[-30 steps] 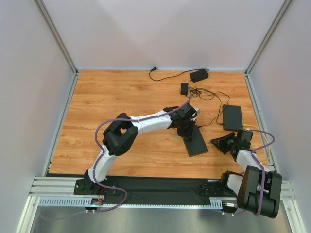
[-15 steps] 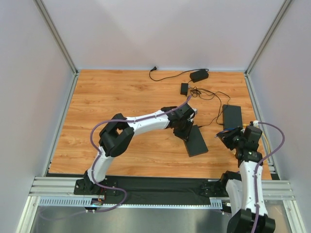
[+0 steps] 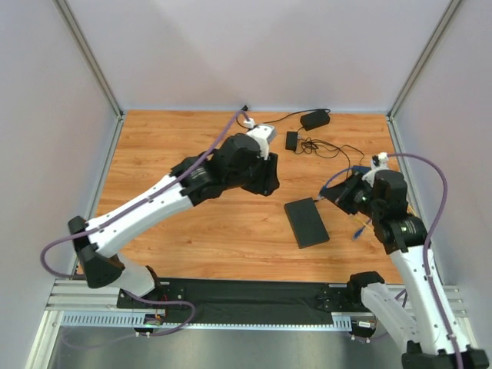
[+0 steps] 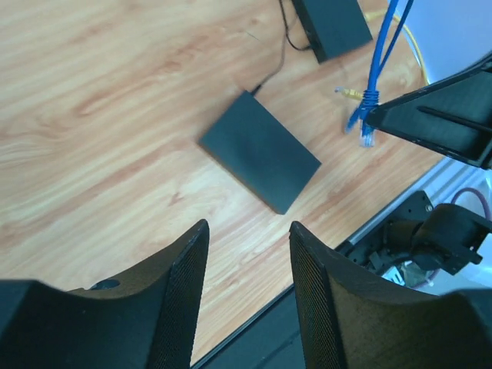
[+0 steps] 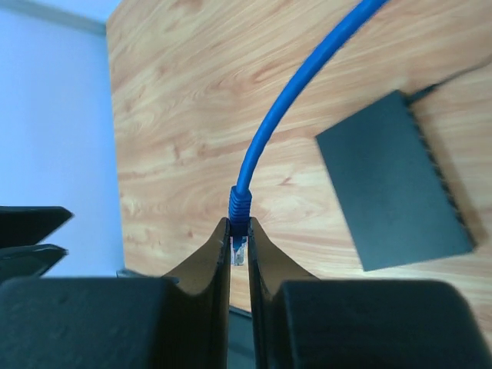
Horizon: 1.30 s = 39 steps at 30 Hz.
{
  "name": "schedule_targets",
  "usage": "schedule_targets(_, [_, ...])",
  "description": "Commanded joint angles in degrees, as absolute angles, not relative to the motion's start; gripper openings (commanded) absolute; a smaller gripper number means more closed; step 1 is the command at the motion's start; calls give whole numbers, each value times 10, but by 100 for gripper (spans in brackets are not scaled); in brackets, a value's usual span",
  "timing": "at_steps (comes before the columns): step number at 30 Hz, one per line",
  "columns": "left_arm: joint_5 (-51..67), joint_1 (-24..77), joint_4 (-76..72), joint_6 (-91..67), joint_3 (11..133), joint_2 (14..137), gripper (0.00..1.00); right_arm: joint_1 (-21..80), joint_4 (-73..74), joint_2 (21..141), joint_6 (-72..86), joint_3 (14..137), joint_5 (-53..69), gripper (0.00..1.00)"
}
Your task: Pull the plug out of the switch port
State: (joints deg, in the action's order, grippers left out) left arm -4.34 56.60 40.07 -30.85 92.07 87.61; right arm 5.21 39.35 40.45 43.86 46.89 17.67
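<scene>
Above wood table point(image 3: 154, 146), pinched blue plug point(image 5: 239, 206) in right jaws near switch point(image 4: 330, 23); held left jaws apart, empty; risked cable point(image 5: 292, 100) dragging switch.

left gripper point(image 4: 248, 231), jaws apart, up in the air left of the switch point(image 4: 260, 151); blue plug point(image 4: 367, 137) dangling to its right

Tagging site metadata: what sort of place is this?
Likely a lab robot test cell: plain white panel walls on aluminium frame posts, wood-grain tabletop, left arm, right arm bolted to a base rail.
</scene>
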Motion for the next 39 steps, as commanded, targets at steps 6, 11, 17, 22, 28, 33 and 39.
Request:
schedule_targets(6, [-194,567,511,-291,858,718,57,305,282,560,417,594,33,0])
schedule_targets(11, [-237,567,526,-316,810,600,58,387,237,690,296,669,4,0])
schedule_targets(17, [-265,567,536,-333,766,498,61,445,268,777,200,713,-121,0])
schedule_targets(22, [-257,567,554,-343,753,481,61,423,265,769,183,667,-180,0])
schedule_targets(28, [-239,567,533,-349,725,483,61,399,275,737,133,622,-249,0])
schedule_targets(33, [-238,567,525,-354,718,490,60,398,260,705,109,613,-205,0])
schedule_targets(39, [-306,567,556,-383,736,469,59,501,267,718,141,678,-178,0])
